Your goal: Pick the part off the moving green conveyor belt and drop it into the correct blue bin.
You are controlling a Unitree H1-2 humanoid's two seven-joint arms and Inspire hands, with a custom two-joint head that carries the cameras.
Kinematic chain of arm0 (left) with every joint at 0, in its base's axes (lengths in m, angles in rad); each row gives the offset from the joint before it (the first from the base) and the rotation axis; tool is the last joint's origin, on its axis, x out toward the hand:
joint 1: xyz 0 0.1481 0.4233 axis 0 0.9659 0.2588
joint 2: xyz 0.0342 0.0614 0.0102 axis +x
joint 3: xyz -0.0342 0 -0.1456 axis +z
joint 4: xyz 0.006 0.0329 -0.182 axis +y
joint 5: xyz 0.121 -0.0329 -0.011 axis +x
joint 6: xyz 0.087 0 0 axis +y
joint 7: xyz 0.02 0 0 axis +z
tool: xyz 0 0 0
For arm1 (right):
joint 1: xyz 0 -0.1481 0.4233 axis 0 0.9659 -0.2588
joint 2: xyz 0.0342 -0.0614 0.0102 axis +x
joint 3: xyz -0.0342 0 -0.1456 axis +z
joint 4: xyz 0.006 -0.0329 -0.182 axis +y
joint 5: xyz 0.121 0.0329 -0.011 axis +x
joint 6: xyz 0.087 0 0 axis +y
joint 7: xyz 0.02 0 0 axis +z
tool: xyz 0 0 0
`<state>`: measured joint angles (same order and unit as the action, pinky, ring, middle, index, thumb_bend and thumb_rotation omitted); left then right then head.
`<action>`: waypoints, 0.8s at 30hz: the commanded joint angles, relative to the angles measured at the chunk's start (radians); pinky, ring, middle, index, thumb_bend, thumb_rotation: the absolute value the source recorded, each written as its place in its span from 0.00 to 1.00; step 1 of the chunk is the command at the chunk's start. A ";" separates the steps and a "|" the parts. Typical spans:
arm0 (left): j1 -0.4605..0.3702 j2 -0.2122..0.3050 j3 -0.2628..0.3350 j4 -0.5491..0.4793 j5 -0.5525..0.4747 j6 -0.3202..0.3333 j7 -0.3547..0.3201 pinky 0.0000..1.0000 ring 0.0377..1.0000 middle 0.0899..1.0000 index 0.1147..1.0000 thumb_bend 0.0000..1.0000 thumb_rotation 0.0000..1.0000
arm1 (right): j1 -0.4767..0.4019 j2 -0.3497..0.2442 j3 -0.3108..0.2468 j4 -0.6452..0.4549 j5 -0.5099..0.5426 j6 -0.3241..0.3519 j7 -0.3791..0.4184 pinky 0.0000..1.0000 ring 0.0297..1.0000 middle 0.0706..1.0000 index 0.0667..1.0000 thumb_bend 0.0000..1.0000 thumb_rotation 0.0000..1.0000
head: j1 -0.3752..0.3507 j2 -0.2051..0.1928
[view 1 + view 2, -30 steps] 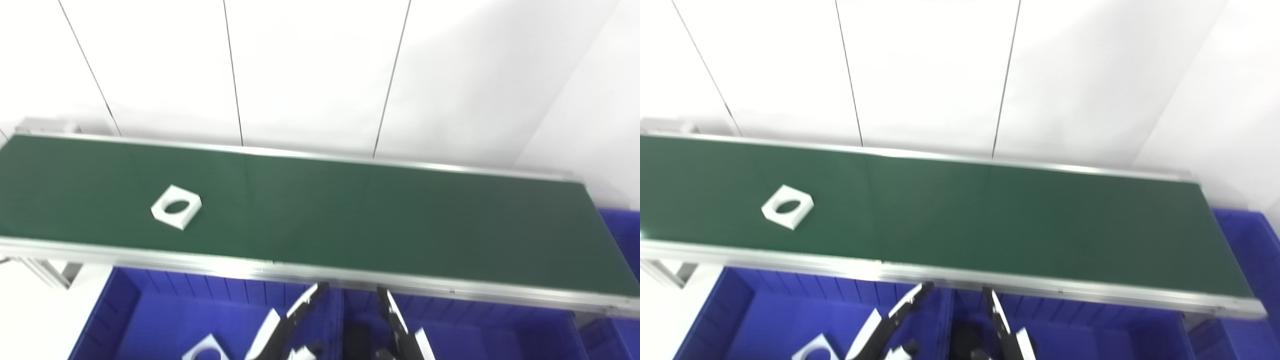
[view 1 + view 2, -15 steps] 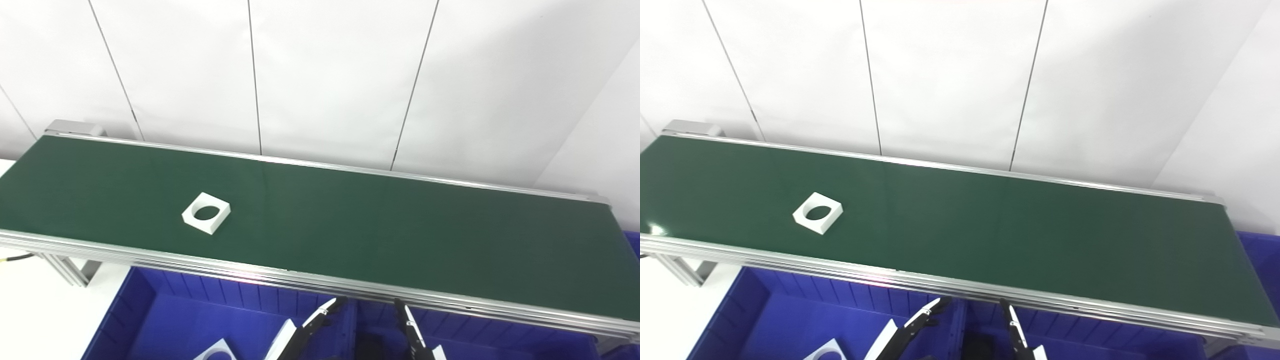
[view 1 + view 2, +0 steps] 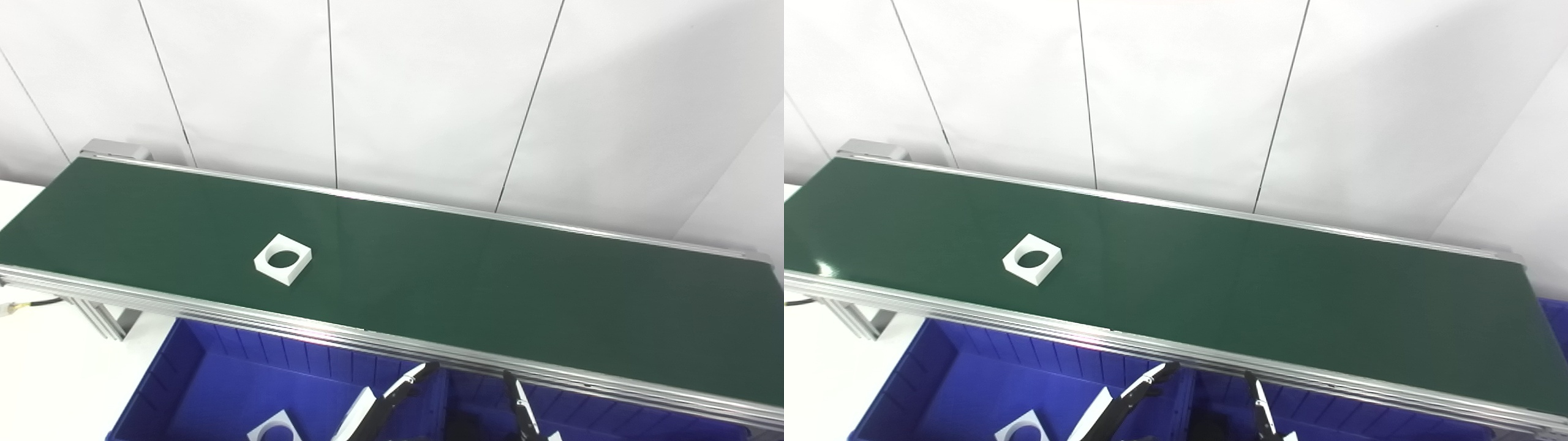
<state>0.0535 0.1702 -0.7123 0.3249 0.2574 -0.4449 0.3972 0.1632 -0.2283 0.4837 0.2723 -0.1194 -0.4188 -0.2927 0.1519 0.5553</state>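
Observation:
A white square part with a round hole (image 3: 283,267) lies flat on the green conveyor belt (image 3: 465,288), left of its middle; it also shows in the right eye view (image 3: 1032,267). Only the fingertips of my hands show at the bottom edge, over the blue bins and below the belt's near rail. My left hand (image 3: 392,401) and my right hand (image 3: 520,411) have their fingers stretched out and hold nothing. Both are far from the part.
A blue bin (image 3: 196,380) below the belt's left half holds a similar white part (image 3: 274,429). A second blue bin (image 3: 1335,416) sits to its right. Another blue bin's corner (image 3: 1557,315) shows past the belt's right end. A white wall stands behind.
The camera has swung, so the whole picture slid right and sharpened. The part has drifted slightly right along the belt. Less of both hands shows at the bottom edge.

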 commanded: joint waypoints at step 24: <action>-0.344 0.094 0.194 -0.241 0.384 -0.024 -0.104 0.80 0.82 0.86 0.89 0.99 0.28 | -0.024 0.019 -0.016 0.008 0.002 -0.051 0.013 0.95 0.97 0.97 0.97 0.86 0.97 | -0.002 -0.024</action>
<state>-0.2363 0.2625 -0.5311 0.0882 0.6241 -0.4453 0.3069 0.1526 -0.2142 0.4701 0.2893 -0.1140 -0.4188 -0.2747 0.1519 0.5323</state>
